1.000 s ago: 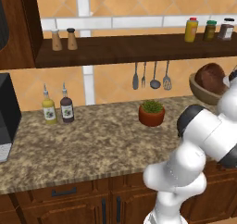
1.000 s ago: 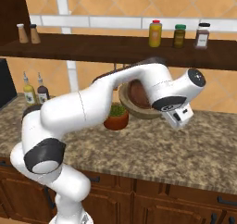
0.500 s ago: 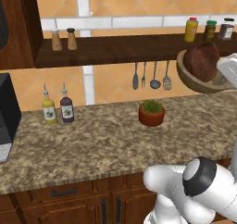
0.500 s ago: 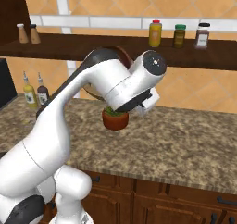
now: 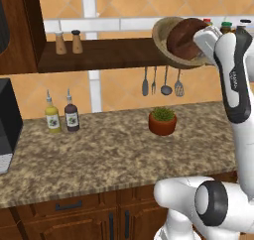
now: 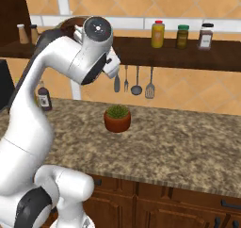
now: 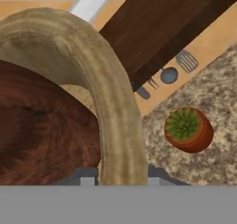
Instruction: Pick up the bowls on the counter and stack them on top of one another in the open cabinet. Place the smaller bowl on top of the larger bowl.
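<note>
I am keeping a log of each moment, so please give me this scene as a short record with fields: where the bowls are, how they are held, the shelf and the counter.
larger bowl: lifted at shelf height, tilted, its rim passing between the jaws in the hand view
smaller bowl: nested inside the larger one
gripper: shut on the larger bowl's rim
open cabinet: bowls not yet set down on it; shakers at its left, jars at its right
counter: carries a potted plant and two bottles

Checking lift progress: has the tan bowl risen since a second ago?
Yes. The tan bowl moved up and leftward, from beside the hanging utensils to shelf height.
</note>
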